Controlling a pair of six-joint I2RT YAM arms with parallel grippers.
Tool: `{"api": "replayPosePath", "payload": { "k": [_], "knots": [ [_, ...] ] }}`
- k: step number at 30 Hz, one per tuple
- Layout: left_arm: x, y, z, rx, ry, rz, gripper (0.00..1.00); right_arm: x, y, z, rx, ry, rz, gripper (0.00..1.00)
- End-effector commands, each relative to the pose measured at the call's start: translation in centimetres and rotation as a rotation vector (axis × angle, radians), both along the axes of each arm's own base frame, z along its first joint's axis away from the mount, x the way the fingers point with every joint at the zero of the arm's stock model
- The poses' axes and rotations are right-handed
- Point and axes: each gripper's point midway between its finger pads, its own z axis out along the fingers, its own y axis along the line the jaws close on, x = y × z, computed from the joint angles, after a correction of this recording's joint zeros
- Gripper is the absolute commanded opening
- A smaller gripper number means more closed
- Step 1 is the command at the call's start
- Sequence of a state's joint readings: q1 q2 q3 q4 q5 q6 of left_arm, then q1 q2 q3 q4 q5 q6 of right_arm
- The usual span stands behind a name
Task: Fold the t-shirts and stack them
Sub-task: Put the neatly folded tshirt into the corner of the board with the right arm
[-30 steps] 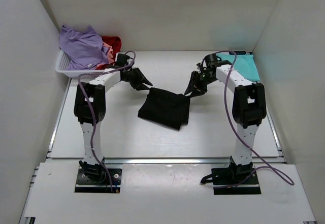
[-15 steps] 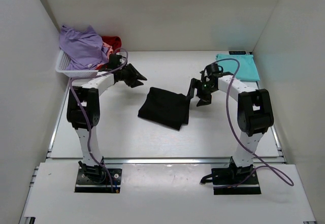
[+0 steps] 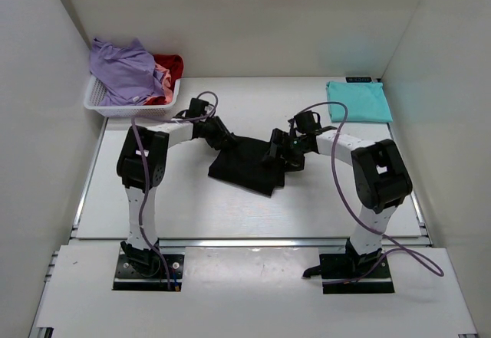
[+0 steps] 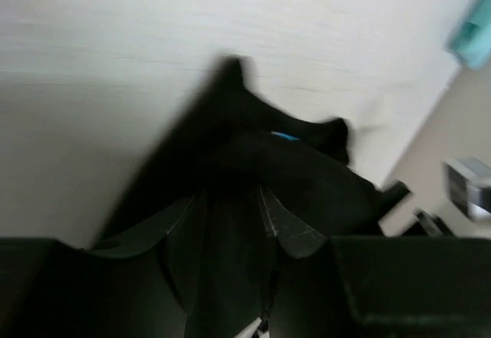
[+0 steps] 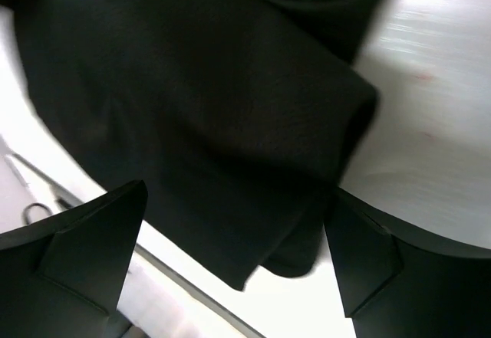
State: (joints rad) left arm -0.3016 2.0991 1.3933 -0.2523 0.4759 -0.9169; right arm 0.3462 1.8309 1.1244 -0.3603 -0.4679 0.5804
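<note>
On the white table [image 3: 153, 200], black t-shirt [image 3: 245, 168] beneath spread right hand [image 5: 234, 198]; left hand [image 4: 230, 198] unclear

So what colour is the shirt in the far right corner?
Teal shirt, clearest in the top view.

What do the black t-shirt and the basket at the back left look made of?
The black t-shirt looks like soft matte knit cloth, by its fine weave and rounded folds. The basket is white, probably rigid plastic, judging by its lattice wall.
</note>
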Motion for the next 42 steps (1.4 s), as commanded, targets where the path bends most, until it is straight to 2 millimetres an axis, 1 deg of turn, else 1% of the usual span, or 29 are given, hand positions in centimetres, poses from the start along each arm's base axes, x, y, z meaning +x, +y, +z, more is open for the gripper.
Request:
{"api": "replayPosePath", "payload": {
  "k": [1, 4, 5, 6, 9, 10, 11, 12, 14, 15, 17, 18, 21, 23, 24, 25, 27, 28, 30, 32, 33, 34, 36, 37, 38, 39, 40, 41, 42],
  "knots": [
    [-0.3, 2.3, -2.3, 0.077, 0.036, 0.058, 0.42, 0.9, 1.7, -0.7, 0.063, -0.016, -0.057, 0.94],
    [-1.6, 3.4, -4.1, 0.114, 0.087, 0.073, 0.41, 0.4, 2.7, -1.8, 0.085, 0.028, -0.057, 0.94],
    [-1.7, 3.4, -4.3, 0.11, 0.096, 0.075, 0.41, 0.7, 3.2, -1.7, 0.094, 0.019, -0.045, 0.95],
    [-2.1, 3.8, -4.8, 0.112, 0.111, 0.079, 0.41, 0.5, 3.7, -2.5, 0.097, 0.052, -0.039, 0.95],
    [-3.2, 3.5, -5.4, 0.11, 0.13, 0.069, 0.41, 0.2, 4.6, -2.9, 0.154, 0.091, -0.021, 0.91],
    [-3.4, 3.7, -5.5, 0.114, 0.138, 0.074, 0.41, 0.6, 4.8, -2.9, 0.176, 0.089, -0.018, 0.82],
    [-3.6, 3.5, -5.6, 0.112, 0.136, 0.067, 0.41, 0.8, 4.8, -2.9, 0.179, 0.09, -0.025, 0.68],
    [-3.5, 3.6, -5.5, 0.109, 0.13, 0.061, 0.41, 0.9, 4.8, -3.0, 0.188, 0.098, -0.024, 0.58],
    [-3.6, 3.9, -5.6, 0.12, 0.133, 0.065, 0.41, 1.2, 4.5, -2.7, 0.196, 0.095, -0.021, 0.14],
    [-3.4, 4.0, -5.2, 0.103, 0.128, 0.066, 0.41, 1.9, 4.2, -2.4, 0.187, 0.068, -0.015, 0.0],
    [-3.3, 4.2, -4.7, 0.1, 0.117, 0.07, 0.43, 2.2, 3.2, -2.2, 0.152, 0.064, -0.002, 0.0],
    [-3.2, 4.4, -4.4, 0.084, 0.106, 0.068, 0.44, 3.1, 2.7, -1.6, 0.144, 0.022, 0.015, 0.0],
    [-1.6, 4.3, -1.7, 0.024, 0.05, 0.07, 0.49, 5.0, 1.1, 0.1, 0.03, -0.091, 0.1, 0.0],
    [-1.1, 4.0, -0.1, -0.008, 0.01, 0.06, 0.52, 6.9, -1.1, 1.7, -0.11, -0.142, 0.124, 0.0],
    [-0.7, 4.1, 1.3, -0.021, -0.026, 0.063, 0.55, 6.9, -2.4, 1.6, -0.162, -0.144, 0.161, 0.0],
    [-0.6, 3.9, 2.3, -0.031, -0.048, 0.058, 0.55, 8.7, -3.8, 2.9, -0.218, -0.206, 0.163, 0.0],
    [-0.7, 3.8, 3.7, -0.039, -0.079, 0.051, 0.58, 10.4, -6.5, 5.0, -0.302, -0.262, 0.148, 0.0],
    [-0.9, 4.0, 4.5, -0.042, -0.083, 0.051, 0.58, 11.9, -8.4, 6.3, -0.348, -0.314, 0.128, 0.0],
    [-1.9, 4.0, 4.7, -0.04, -0.083, 0.038, 0.58, 14.1, -11.4, 8.9, -0.397, -0.38, 0.081, 0.0],
    [-2.9, 4.2, 5.3, -0.031, -0.089, 0.025, 0.58, 15.9, -15.6, 10.4, -0.449, -0.444, 0.071, 0.0],
    [-3.6, 4.3, 5.0, -0.028, -0.084, 0.019, 0.58, 16.8, -16.5, 11.4, -0.465, -0.478, 0.069, 0.0],
    [-4.6, 4.2, 4.8, -0.02, -0.079, 0.005, 0.57, 17.4, -18.3, 11.3, -0.495, -0.483, 0.071, 0.0],
    [-5.8, 4.1, 4.1, -0.008, -0.066, -0.012, 0.57, 19.4, -21.2, 12.5, -0.545, -0.535, 0.074, 0.0],
    [-6.7, 3.7, 3.8, -0.013, -0.061, -0.031, 0.57, 20.4, -23.1, 11.8, -0.573, -0.538, 0.077, 0.0],
    [-7.0, 3.3, 3.9, -0.015, -0.066, -0.04, 0.57, 21.4, -24.7, 12.8, -0.594, -0.574, 0.08, 0.0],
    [-7.9, 3.3, 3.2, -0.014, -0.042, -0.046, 0.57, 22.6, -25.5, 12.5, -0.601, -0.58, 0.077, 0.0],
    [-8.1, 3.1, 3.2, -0.021, -0.051, -0.056, 0.57, 23.0, -27.1, 10.9, -0.613, -0.552, 0.073, 0.0],
    [-8.6, 2.7, 3.3, -0.022, -0.05, -0.066, 0.57, 23.7, -28.2, 11.5, -0.611, -0.581, 0.064, 0.01],
    [-8.9, 2.7, 3.2, -0.017, -0.042, -0.068, 0.56, 24.7, -29.2, 11.2, -0.614, -0.598, 0.043, 0.0]
  ]
}}
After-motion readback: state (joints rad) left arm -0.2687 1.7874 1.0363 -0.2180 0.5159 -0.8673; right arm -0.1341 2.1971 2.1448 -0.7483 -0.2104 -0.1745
